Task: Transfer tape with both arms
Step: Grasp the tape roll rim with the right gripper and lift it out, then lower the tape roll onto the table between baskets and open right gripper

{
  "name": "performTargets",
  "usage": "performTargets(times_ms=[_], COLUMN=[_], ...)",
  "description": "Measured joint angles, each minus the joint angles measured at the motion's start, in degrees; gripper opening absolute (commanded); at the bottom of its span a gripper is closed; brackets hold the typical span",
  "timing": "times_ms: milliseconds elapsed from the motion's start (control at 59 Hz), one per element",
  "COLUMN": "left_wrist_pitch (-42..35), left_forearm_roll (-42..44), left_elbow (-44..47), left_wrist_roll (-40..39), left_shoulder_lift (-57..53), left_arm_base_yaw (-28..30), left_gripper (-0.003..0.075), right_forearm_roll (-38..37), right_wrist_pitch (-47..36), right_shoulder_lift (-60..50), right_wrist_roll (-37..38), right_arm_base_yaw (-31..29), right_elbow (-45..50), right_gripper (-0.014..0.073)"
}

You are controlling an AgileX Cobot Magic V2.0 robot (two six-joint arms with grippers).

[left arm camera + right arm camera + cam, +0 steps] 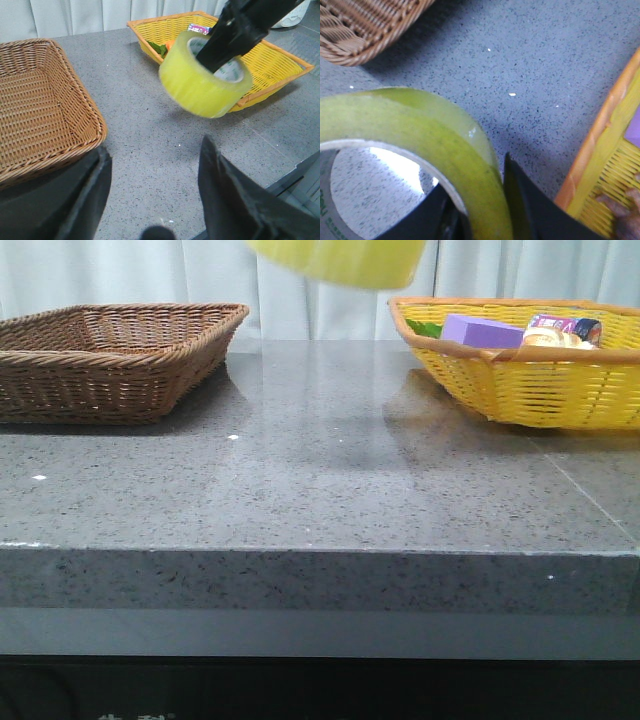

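Observation:
The tape (202, 82), a wide yellow translucent roll with a white, green-printed core, hangs in the air over the table between the two baskets. My right gripper (487, 200) is shut on its wall, one finger inside the core and one outside; the black arm (245, 27) shows in the left wrist view. In the front view only the roll's lower edge (340, 262) shows at the top. My left gripper (152, 175) is open and empty, high over the table, with the tape ahead of it.
A brown wicker basket (110, 360) stands empty at the back left. A yellow wicker basket (530, 380) at the back right holds a purple box (480, 332) and other small items. The grey stone table (330, 470) has its front edge near.

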Motion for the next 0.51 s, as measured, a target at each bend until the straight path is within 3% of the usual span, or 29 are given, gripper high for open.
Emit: performTargets(times_ms=[508], left_wrist_pitch=[0.0], left_forearm_roll=[0.0], left_elbow=[0.0], left_wrist_roll=[0.1], left_shoulder_lift=[0.0], left_arm_base_yaw=[0.0], left_gripper=[0.0385], right_forearm_roll=[-2.9], right_wrist_pitch=[1.1], right_shoulder_lift=[15.8], right_wrist_roll=[1.1], right_arm_base_yaw=[0.3], right_elbow=[-6.4], right_gripper=[0.0115])
